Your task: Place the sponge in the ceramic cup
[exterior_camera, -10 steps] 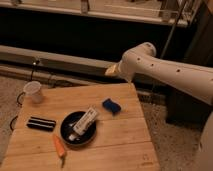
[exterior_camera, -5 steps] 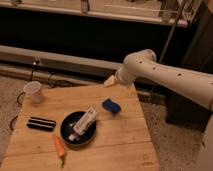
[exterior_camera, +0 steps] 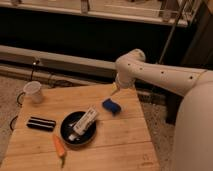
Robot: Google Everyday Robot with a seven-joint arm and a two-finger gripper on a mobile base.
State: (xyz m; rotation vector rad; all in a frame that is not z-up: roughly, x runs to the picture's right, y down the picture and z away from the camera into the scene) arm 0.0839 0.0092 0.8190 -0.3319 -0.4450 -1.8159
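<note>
Wooden planks make up the table [exterior_camera: 127, 145], the largest thing in view, and the round black pan [exterior_camera: 65, 131] sits on its near-left part. The robot's pale arm [exterior_camera: 160, 75] is next in size. It reaches in from the right of the pan and bends down over the table's far side. A white packet-like object [exterior_camera: 85, 121] lies slantwise inside the pan. Its make cannot be read. A flat black bar [exterior_camera: 41, 123] lies just left of the pan, and an orange carrot [exterior_camera: 60, 146] lies just in front of the pan, toward the near edge.

The ceramic cup [exterior_camera: 33, 92] stands upright well to the pan's far left, near the table's corner, and nothing blue shows in it. The sponge [exterior_camera: 112, 106] lies flat on the wood just beyond the pan's right rim, apart from it. Its long axis runs slantwise from far-left to near-right.

The gripper [exterior_camera: 115, 90] hangs just past the sponge on the side away from the pan. It is well above the sponge and pointing down at it. Whether it is spread or pressed together cannot be told.

Judging from this, the sponge lies a little nearer the camera than the gripper, almost under it. A grasp would call for a sizeable descent and a grip across the sponge's narrow width.
</note>
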